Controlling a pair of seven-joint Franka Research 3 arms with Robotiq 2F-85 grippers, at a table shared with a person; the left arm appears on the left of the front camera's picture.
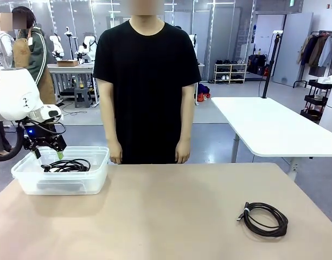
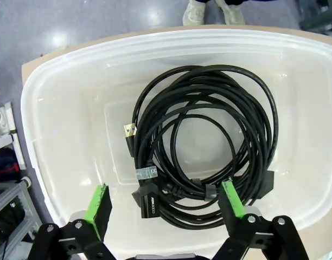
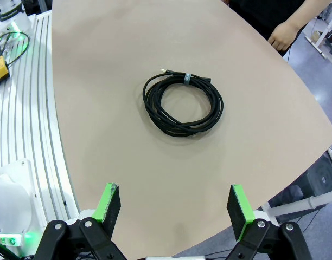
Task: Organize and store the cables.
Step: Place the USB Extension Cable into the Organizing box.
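Nearest, on the right half of the table (image 1: 155, 216), one cable coil (image 3: 215, 105) lies flat and loose, straight ahead of the right gripper (image 3: 174, 197), jaws spread wide and empty; that looks clearly the closer arm for this pickup. Far left, the left gripper (image 2: 165, 195) hangs over the bin (image 2: 63, 70), jaws likewise spread, gripping nothing, the stored cables (image 2: 258, 135) coiled below.
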